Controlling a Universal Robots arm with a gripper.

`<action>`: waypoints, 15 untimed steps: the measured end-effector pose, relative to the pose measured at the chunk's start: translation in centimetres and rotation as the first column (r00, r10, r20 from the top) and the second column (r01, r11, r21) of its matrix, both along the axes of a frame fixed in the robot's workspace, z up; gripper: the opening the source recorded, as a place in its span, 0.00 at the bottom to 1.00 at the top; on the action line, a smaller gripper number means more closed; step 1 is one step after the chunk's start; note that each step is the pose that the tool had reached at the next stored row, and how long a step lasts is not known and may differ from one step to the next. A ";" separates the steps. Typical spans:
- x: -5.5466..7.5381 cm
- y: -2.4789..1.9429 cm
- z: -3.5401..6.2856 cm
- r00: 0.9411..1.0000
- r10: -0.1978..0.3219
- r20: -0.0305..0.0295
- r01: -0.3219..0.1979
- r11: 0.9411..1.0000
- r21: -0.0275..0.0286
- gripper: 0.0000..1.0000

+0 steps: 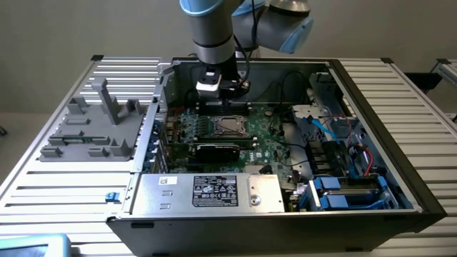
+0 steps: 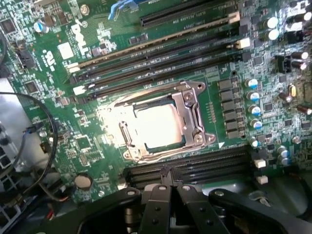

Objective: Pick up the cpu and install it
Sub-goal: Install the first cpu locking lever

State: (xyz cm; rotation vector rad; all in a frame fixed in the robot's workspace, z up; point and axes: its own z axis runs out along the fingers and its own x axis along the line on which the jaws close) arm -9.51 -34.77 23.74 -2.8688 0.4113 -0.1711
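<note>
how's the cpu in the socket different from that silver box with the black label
The cpu is a small flat square chip seated in the motherboard socket; the silver box is far bigger, long and boxy, at the case's front edge. The cpu's top is plain metal; the box carries a black label. Both are silvery metal.

Lab bench: open computer case (image 1: 371, 160) on slatted table (image 1: 64, 182)

Grey arm, pale blue joint caps

The arm (image 1: 214, 32) has grey tubular links and light-blue caps at the joints; a white block sits at the wrist, with black cables alongside; the gripper (image 2: 169, 183) is black, with screws in its linked bars.
</note>
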 end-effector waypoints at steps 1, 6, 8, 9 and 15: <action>0.0 0.01 0.00 1.000 0.004 -0.013 -0.004 1.000 -0.008 0.11; -0.2 0.16 0.00 0.999 0.036 -0.032 -0.038 0.997 -0.060 0.11; -0.2 0.18 0.12 0.998 0.055 -0.032 -0.058 0.995 -0.078 0.11; -0.2 0.17 0.24 0.997 0.065 -0.033 -0.067 0.994 -0.083 0.11; -0.2 0.18 0.48 0.994 0.101 -0.035 -0.105 0.988 -0.114 0.11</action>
